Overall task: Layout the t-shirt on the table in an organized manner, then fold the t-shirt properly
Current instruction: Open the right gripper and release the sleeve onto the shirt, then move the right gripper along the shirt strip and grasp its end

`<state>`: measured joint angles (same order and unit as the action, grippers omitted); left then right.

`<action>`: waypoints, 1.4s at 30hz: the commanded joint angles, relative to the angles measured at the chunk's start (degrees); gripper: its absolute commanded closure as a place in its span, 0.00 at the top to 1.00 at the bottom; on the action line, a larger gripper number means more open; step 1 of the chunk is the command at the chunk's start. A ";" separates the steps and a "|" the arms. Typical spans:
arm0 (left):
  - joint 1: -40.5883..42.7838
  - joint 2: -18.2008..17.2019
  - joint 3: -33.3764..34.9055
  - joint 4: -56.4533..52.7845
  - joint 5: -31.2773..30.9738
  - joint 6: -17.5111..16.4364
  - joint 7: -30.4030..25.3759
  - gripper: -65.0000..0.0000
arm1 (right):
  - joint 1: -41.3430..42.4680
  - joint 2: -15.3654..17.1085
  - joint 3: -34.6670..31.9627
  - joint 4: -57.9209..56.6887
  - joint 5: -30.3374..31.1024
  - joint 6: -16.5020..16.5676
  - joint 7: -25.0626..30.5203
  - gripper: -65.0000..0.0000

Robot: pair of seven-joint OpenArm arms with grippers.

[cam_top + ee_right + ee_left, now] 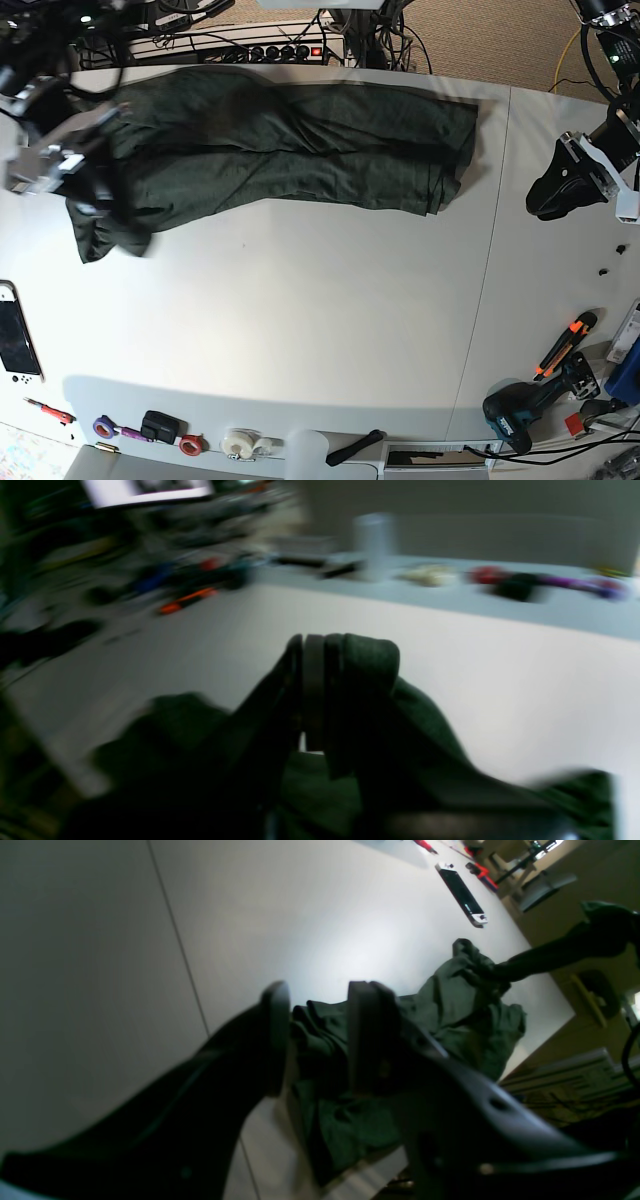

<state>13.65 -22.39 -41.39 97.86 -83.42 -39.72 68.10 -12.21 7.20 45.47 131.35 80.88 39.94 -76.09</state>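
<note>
Right hand [312,695] pinches the wrinkly green t-shirt [290,150] (soft, heathered) — left hand [317,1035] spread.

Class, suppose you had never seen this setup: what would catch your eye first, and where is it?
The dark green t-shirt stands out, stretched in a long rumpled band across the far side of the white table. The right gripper is shut on the shirt's end at the base view's left. The left gripper hangs open and empty past the shirt's other end.
</note>
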 commanded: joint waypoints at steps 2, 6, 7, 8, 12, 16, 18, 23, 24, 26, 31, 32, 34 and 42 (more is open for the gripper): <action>-0.31 -1.11 -0.37 0.92 -1.58 -0.28 -1.07 0.30 | -0.02 -0.50 -4.48 1.64 -0.26 0.06 1.75 0.00; -0.31 -1.11 -0.37 0.92 -1.58 -0.28 -1.05 0.30 | -0.37 -1.95 -13.51 1.86 -4.17 0.06 1.92 0.00; -0.31 -1.09 -0.37 0.92 -1.58 -0.28 -1.05 0.30 | -0.37 -1.99 -15.50 1.86 -4.98 0.06 1.92 0.00; -0.31 -1.11 -0.37 0.92 -1.58 -0.28 -1.05 0.30 | -0.37 -1.97 -17.40 1.86 -5.79 0.06 1.95 0.00; -0.31 -1.09 -0.37 0.92 -1.58 -0.28 -1.05 0.30 | -0.37 -1.97 -24.37 1.86 -8.33 0.06 1.97 0.00; -0.33 -1.09 -0.37 0.92 -1.58 -0.28 -1.05 0.30 | -0.37 -1.97 -31.52 1.84 -13.27 0.06 2.97 0.00; -0.33 -1.09 -0.37 0.92 -1.58 -0.28 -1.05 0.30 | -0.35 -1.97 -35.36 1.84 -17.14 0.06 4.07 0.00; -0.33 -1.09 -0.37 0.92 -1.58 -0.28 -1.05 0.30 | -0.33 -1.97 -45.24 1.66 -28.57 0.06 8.52 0.00; -0.33 -1.09 -0.37 0.92 -1.58 -0.28 -1.05 0.30 | -0.33 -1.97 -47.04 1.66 -31.08 0.06 9.60 0.00; -0.33 -1.09 -0.37 0.92 -1.58 -0.28 -1.05 0.30 | -0.33 -1.97 -50.47 1.66 -35.85 0.06 11.82 0.00; -0.31 -1.11 -0.37 0.92 -1.58 -0.28 -1.05 0.30 | -0.33 -1.97 -57.79 1.42 -46.75 -2.97 16.31 0.00; -0.33 -1.09 -0.37 0.92 -1.58 -0.28 -1.05 0.30 | -0.33 -1.97 -59.10 1.03 -48.46 -3.50 17.09 0.00; -0.33 -1.09 -0.37 0.92 -1.58 -0.28 -1.05 0.30 | -0.33 -1.97 -61.57 -0.15 -51.39 -4.13 18.45 0.00; -0.33 -1.09 -0.37 0.92 -1.58 -0.28 -1.05 0.30 | -0.31 -1.97 -69.24 -5.49 -59.67 -7.04 25.88 0.00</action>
<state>13.63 -22.39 -41.39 97.86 -83.42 -39.70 68.10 -12.88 5.39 -23.81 124.92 20.34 32.82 -52.18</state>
